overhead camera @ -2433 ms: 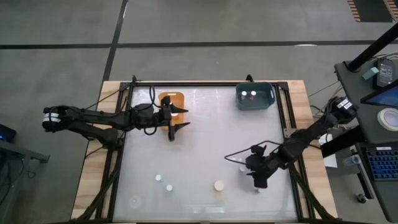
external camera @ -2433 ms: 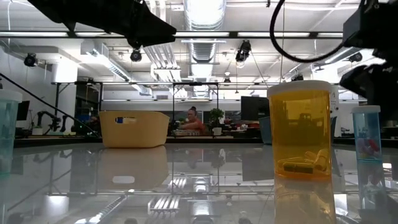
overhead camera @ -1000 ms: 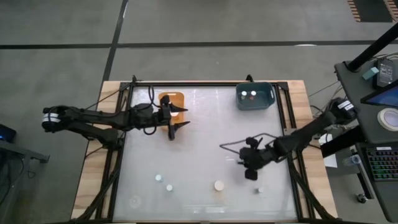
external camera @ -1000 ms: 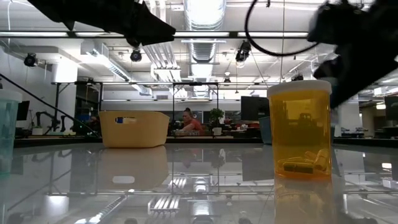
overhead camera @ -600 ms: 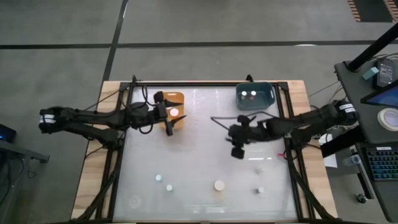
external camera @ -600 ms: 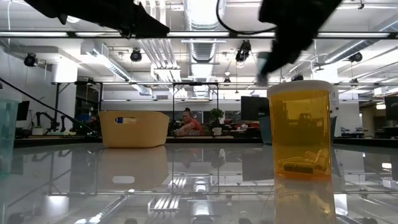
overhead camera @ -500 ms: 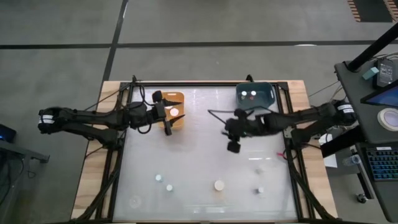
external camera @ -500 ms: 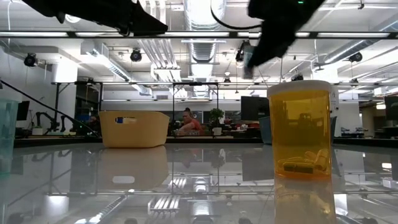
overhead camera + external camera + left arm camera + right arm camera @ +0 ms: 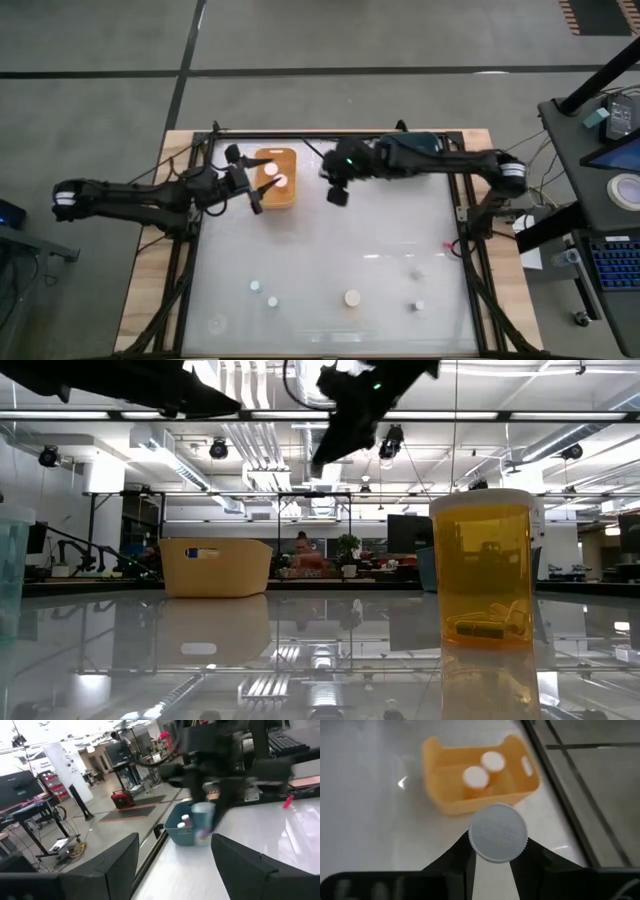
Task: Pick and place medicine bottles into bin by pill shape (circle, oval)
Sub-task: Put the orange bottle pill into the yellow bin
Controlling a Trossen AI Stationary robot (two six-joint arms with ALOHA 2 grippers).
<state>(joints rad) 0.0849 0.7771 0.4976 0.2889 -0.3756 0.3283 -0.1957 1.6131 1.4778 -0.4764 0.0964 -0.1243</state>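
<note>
While the left end effector (image 9: 252, 190) waits spread beside the orange bin (image 9: 275, 177), the right end effector (image 9: 495, 851) pinches a white-capped bottle (image 9: 498, 833), apparently above the tabletop (image 9: 330, 260).

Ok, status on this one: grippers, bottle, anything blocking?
Right gripper shut on a white-capped bottle, airborne beside the orange bin. Left gripper open at that bin. Two bottles inside; nothing blocking.

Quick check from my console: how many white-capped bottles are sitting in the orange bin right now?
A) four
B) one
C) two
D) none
C: the right wrist view shows two white caps side by side inside the orange bin, while the right gripper holds a third bottle above the table, near that bin but not in it.
</note>
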